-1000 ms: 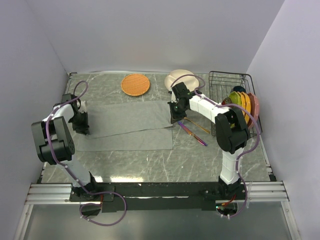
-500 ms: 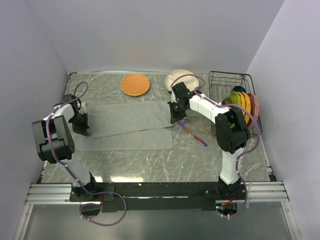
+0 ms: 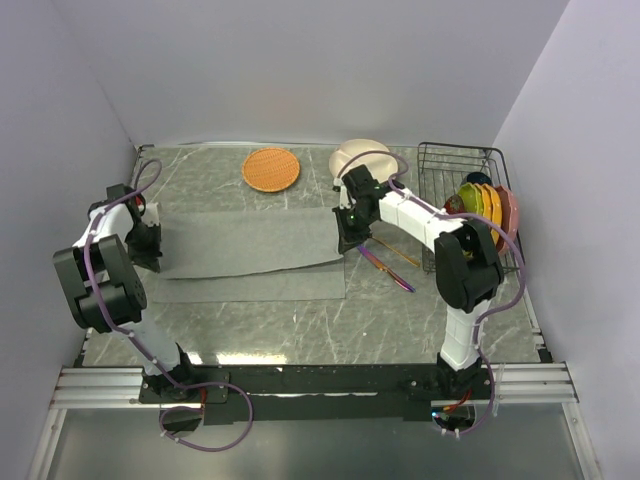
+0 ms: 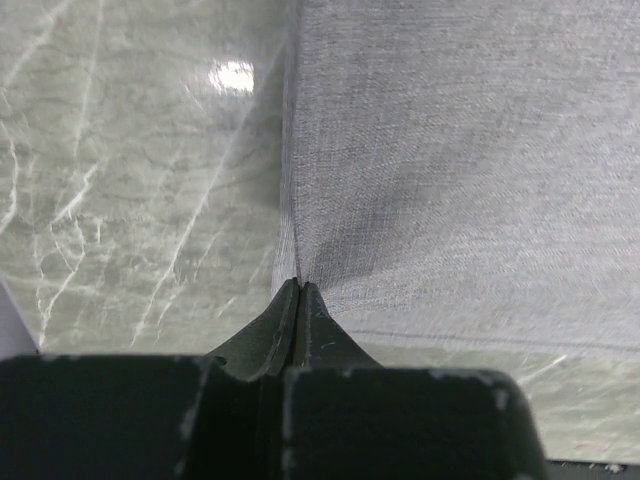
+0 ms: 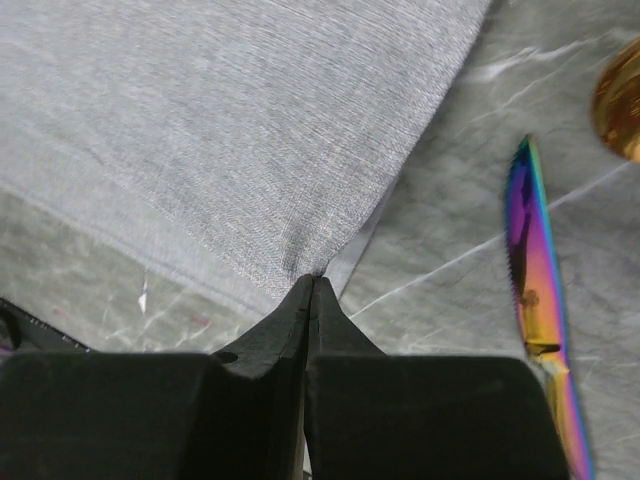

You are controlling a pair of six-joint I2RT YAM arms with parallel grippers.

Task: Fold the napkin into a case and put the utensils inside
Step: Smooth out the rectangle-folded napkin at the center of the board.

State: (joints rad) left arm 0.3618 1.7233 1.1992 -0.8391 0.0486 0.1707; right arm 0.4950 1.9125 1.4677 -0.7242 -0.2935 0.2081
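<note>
The grey marble stone desk (image 3: 300, 330) shows at the bottom of the top view, in front of the two arms. A little further up, left of the middle, lies the soft plain grey cloth napkin (image 3: 250, 245); one layer lies over another, so I think the fold is partly made. The left gripper (image 4: 300, 287) is squeezed tight on its left corner; the right gripper (image 5: 313, 281) is squeezed tight on its right corner. Holding both ends keeps the cloth stretched and smooth. Just right of the napkin, the shiny rainbow-purple metal knife (image 5: 530, 260) and the thin gold metal spoon (image 3: 400, 254) wait on the desk, not yet inside anything. At the top sit a round orange woven mat (image 3: 271, 169), a round cream plate (image 3: 345, 156), and a black wire rack (image 3: 455, 147) holding coloured plates (image 3: 485, 205).
</note>
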